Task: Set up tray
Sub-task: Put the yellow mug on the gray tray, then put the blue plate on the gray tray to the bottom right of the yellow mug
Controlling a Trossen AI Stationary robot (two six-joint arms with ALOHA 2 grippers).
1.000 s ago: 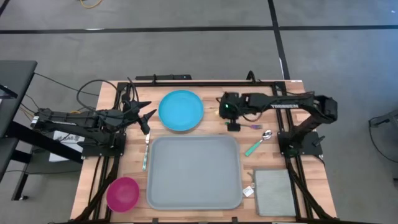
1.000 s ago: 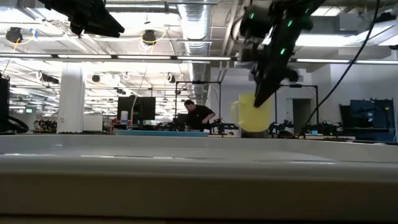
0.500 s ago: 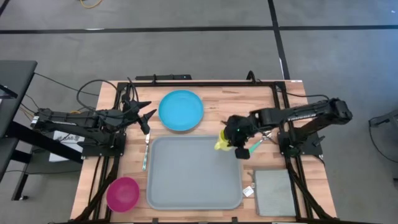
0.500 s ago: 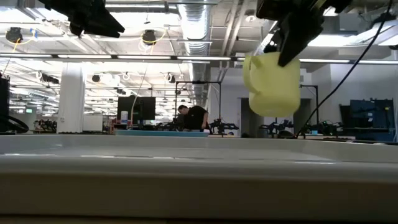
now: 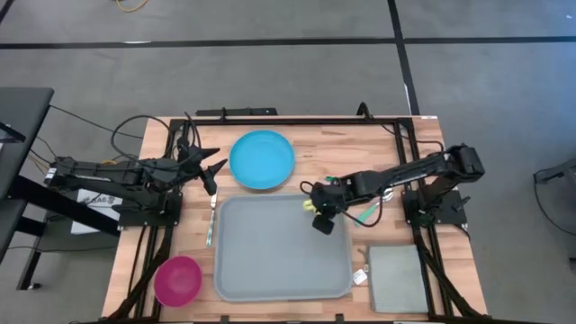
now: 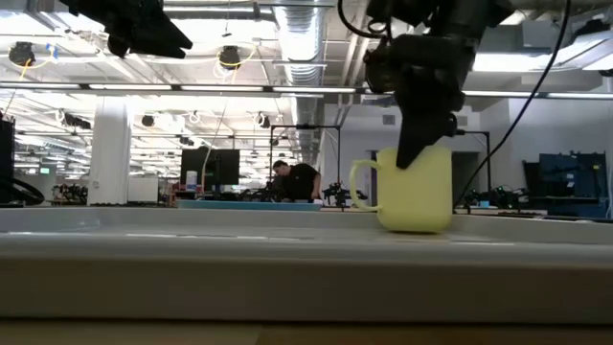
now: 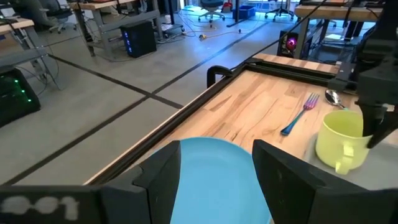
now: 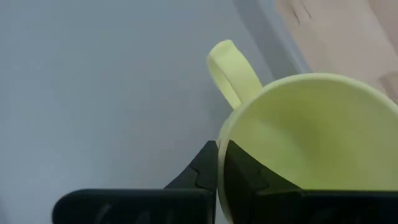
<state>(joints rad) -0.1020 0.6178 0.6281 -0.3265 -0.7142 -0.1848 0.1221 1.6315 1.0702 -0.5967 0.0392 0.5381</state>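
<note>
A pale yellow mug [image 5: 311, 205] stands upright in the far right corner of the large grey-blue tray [image 5: 270, 261]. The low view shows the mug [image 6: 414, 189] with its handle toward the table's left. My right gripper [image 5: 321, 217] is shut on the mug, reaching in from the right. My left gripper [image 5: 211, 170] hovers open just left of the blue plate [image 5: 262, 159], touching nothing; the left wrist view shows the blue plate [image 7: 214, 180] between its fingers. My right gripper [image 8: 217, 163] pinches the mug's rim [image 8: 221, 130] close to the handle [image 8: 231, 73], one finger [image 8: 245, 177] inside the cup and one finger [image 8: 198, 173] outside. The fingers come from above, slanting down. The mug is upright with its base on the tray floor.
A pink bowl [image 5: 177, 280] sits at the near left corner, and a grey square cloth [image 5: 396, 277] lies right of the tray. A green-handled spoon [image 5: 368, 214] and a fork [image 7: 298, 117] lie right of the mug. A slim utensil [image 5: 211, 225] lies along the tray's left rim.
My right gripper has carried the mug from the table beside the plate's right, lifted clear, toward the near edge and then left and down. The mug now stands on the tray's far right corner. The gripper has stayed shut on the rim.
</note>
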